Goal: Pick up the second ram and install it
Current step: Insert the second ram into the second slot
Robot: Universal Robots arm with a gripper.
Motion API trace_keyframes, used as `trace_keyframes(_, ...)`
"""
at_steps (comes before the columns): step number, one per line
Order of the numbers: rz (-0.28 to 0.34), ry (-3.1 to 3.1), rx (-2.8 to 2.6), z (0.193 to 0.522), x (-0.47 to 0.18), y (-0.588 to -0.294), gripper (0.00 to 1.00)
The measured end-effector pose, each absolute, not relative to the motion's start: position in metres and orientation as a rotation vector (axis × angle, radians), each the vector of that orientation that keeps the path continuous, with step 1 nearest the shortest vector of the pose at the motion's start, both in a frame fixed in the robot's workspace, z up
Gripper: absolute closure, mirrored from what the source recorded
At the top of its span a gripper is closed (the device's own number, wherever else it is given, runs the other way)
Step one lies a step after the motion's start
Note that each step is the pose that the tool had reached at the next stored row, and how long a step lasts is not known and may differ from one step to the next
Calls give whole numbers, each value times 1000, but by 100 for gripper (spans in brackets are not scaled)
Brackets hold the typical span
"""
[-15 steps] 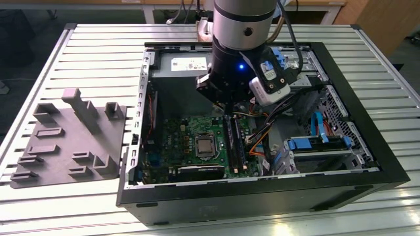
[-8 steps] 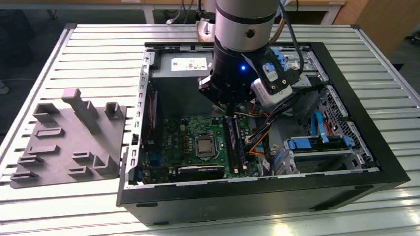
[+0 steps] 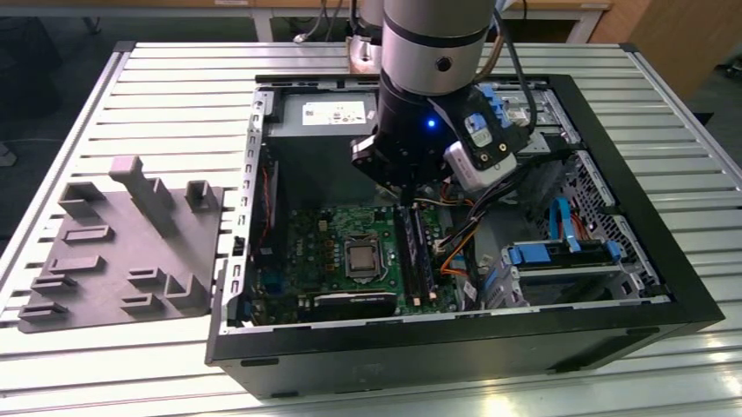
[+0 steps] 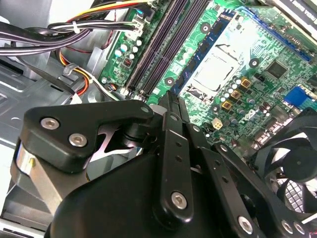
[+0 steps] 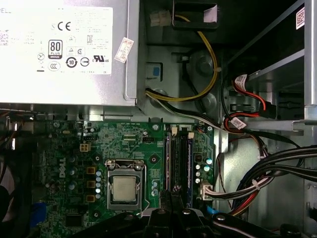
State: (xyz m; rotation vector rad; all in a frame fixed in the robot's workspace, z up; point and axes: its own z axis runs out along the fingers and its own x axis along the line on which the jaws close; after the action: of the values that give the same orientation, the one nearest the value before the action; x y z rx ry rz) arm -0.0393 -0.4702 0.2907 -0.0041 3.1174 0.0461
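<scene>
Gripper [image 3: 405, 198] inside the open PC case [image 3: 649, 287], fingers pinched together, second ram held by its end, directly above the motherboard's black slots [image 5: 177, 163], ram [image 5: 188, 166] not yet seated, CPU socket [image 5: 124, 188] beside them.

I'm getting the exterior view looking down from high and well back on the open computer case [image 3: 649, 287]. Both wrist views are riding close above the motherboard [image 5: 124, 148], sharing its processor socket [image 4: 214, 74].
</scene>
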Motion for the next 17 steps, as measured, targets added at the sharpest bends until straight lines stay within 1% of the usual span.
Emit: trace_keyframes(17, 46, 3117, -10, 282, -37, -470, 88)
